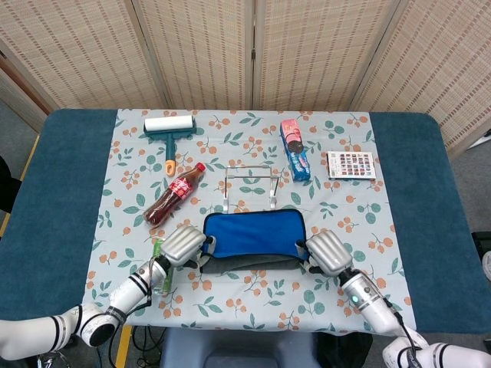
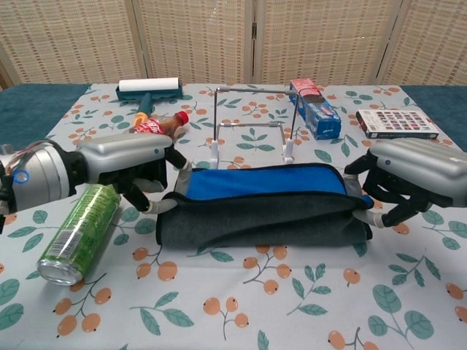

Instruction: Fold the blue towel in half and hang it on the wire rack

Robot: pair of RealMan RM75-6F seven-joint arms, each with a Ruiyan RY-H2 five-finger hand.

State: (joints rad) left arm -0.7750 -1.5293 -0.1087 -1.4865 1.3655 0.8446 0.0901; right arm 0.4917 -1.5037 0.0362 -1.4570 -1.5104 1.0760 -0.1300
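The blue towel (image 1: 255, 231) (image 2: 259, 184) lies in front of the wire rack, its near edge lifted and carried over toward the far edge so its grey underside (image 2: 255, 216) faces me. My left hand (image 1: 184, 244) (image 2: 128, 169) grips the towel's left near corner. My right hand (image 1: 328, 253) (image 2: 416, 177) grips the right near corner. The white wire rack (image 1: 249, 186) (image 2: 252, 124) stands upright just behind the towel, with nothing on it.
A green can (image 1: 159, 264) (image 2: 76, 232) lies on its side beside my left hand. A cola bottle (image 1: 173, 193) and lint roller (image 1: 169, 132) lie at the back left. A biscuit pack (image 1: 294, 149) and a patterned box (image 1: 351, 165) sit at the back right.
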